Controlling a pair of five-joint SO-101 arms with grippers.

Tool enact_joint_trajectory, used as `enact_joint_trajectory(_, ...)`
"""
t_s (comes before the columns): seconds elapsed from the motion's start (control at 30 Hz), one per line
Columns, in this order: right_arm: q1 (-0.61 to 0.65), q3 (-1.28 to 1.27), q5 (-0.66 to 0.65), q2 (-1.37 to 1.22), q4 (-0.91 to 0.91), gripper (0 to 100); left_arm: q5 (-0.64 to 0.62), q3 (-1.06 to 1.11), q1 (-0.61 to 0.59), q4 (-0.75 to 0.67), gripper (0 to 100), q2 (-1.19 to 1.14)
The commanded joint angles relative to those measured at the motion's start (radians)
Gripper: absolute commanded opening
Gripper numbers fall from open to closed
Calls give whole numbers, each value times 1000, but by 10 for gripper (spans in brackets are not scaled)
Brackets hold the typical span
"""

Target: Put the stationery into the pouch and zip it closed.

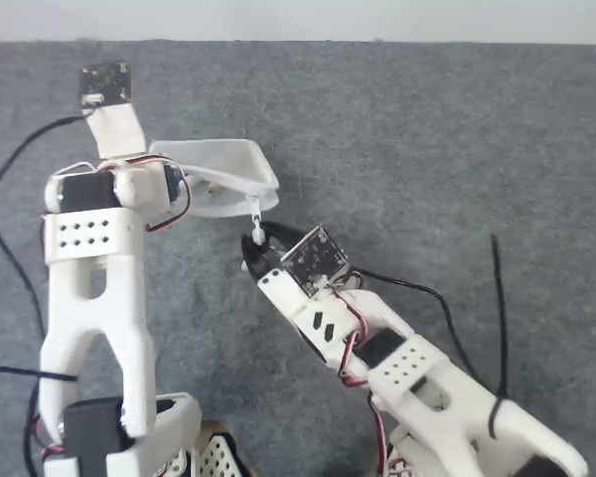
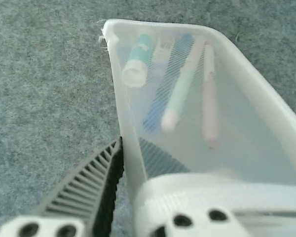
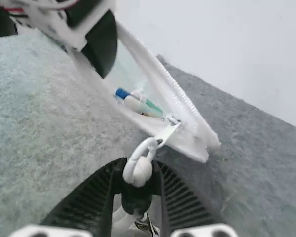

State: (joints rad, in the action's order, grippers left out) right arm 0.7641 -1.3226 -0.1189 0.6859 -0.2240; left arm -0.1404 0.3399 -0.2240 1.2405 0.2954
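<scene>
Here we are at the zip stage: the left end effector (image 2: 129,163) is clamped on one wall of the translucent white plastic zip pouch (image 1: 219,169), lifting that end well clear of the grey felt-covered table (image 1: 457,129). That looks like an anchor, so the pouch won't slide when the zipper is tugged. Through the wall the stationery is inside: a teal-and-white capped tube (image 2: 136,61), a blue pen (image 2: 163,89), a mint-green pen (image 2: 180,89) and a pale pink pen (image 2: 208,98), all lying towards the clamped end. Over on the other side, the right end effector (image 3: 138,168) is pinched tight on the white looped cord pull (image 3: 143,153), which hangs from the small metal zipper slider (image 3: 172,121) at the pouch's near corner. From the high view the mouth seems to gape, so my read is packing done, zip not yet drawn. Expect the pull to run along the teeth towards the held end, with the cord taut and in line.
</scene>
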Motion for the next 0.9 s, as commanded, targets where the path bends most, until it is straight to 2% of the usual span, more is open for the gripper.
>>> enact_joint_trajectory(0.0, 15, 11, -29, 159, 202, 6, -20, -2, 12, -12, 166, 41)
enact_joint_trajectory(0.17, 68, 11, -32, 392, 501, 6, -20, -10, 17, -11, 195, 51)
enact_joint_trajectory(0.37, 105, 11, -32, 651, 753, 6, 43, -73, 126, 52, 196, 51)
enact_joint_trajectory(0.53, 130, 11, -35, 746, 843, 6, 89, -136, 218, 91, 196, 51)
enact_joint_trajectory(0.87, 173, -8, -87, 750, 881, 6, 235, -179, 368, 95, 199, 51)
